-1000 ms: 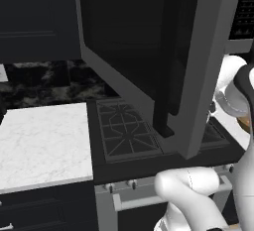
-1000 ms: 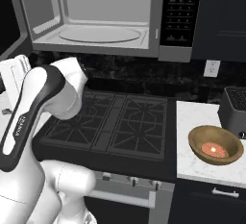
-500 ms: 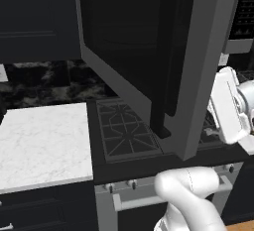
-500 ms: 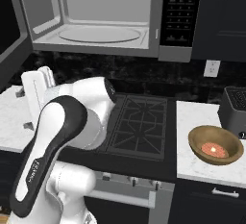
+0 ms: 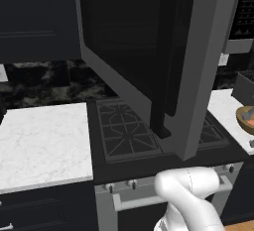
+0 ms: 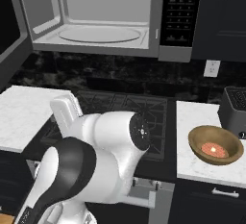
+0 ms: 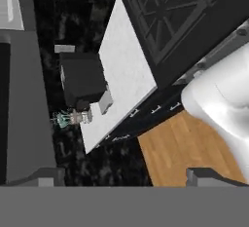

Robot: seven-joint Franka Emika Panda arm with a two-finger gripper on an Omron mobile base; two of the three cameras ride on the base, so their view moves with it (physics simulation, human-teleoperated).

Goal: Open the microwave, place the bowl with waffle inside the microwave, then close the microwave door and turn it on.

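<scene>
Now we see the microwave door (image 5: 149, 56) swung wide; right of the microwave (image 6: 110, 16), the bowl (image 6: 215, 144) holds the waffle (image 6: 214, 149) on the worktop (image 6: 202, 168); our claw (image 7: 121, 177) gapes open.

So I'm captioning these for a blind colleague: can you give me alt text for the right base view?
A grey steel microwave hangs open above a black gas stove, its pale cavity empty. On the white marble counter to the right sits a small tan wooden bowl holding a round reddish-orange waffle. The robot's white arm fills the lower left foreground.
</scene>
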